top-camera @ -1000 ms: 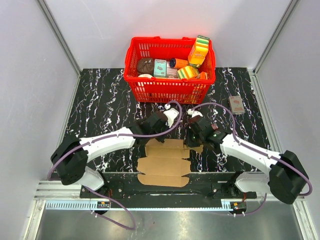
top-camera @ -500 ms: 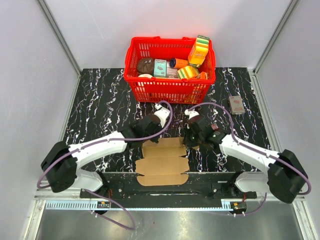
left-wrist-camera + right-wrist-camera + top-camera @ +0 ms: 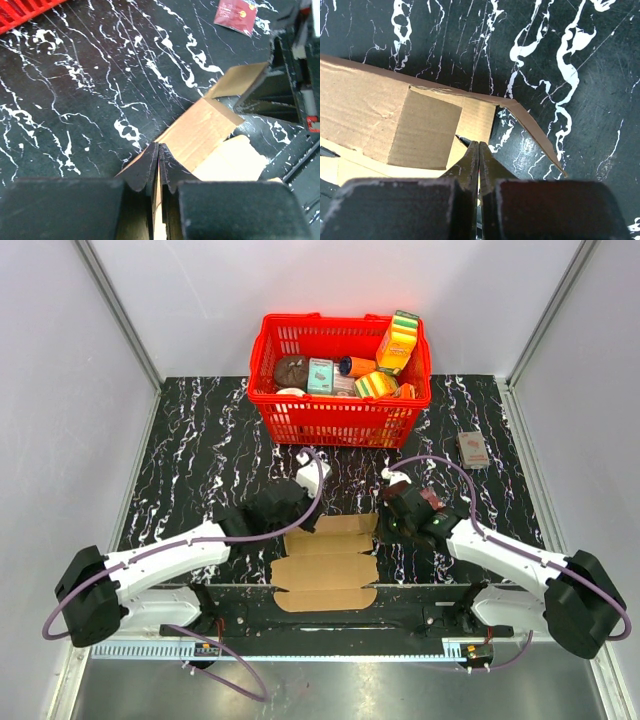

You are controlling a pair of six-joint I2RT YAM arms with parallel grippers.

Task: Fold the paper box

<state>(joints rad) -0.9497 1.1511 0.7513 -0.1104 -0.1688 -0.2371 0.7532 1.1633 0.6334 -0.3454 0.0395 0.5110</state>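
Note:
The paper box [image 3: 328, 568] is a flat brown cardboard sheet with flaps, lying at the near middle of the table between both arms. My left gripper [image 3: 293, 524] is at its far left corner. In the left wrist view the left gripper [image 3: 159, 149] is shut, with nothing between its fingers. My right gripper [image 3: 385, 530] is at the far right corner. In the right wrist view the right gripper [image 3: 479, 146] is shut and empty, and a side flap stands raised next to it.
A red basket [image 3: 330, 422] full of small printed boxes and packs stands at the back middle. A small red packet [image 3: 472, 449] lies at the right; it also shows in the left wrist view [image 3: 235, 11]. A black rail runs along the table's near edge.
The left arm has swung left and its gripper has moved nearer, to the box's far left corner. The right gripper has shifted slightly right and nearer. The box's right side flap no longer lies flat.

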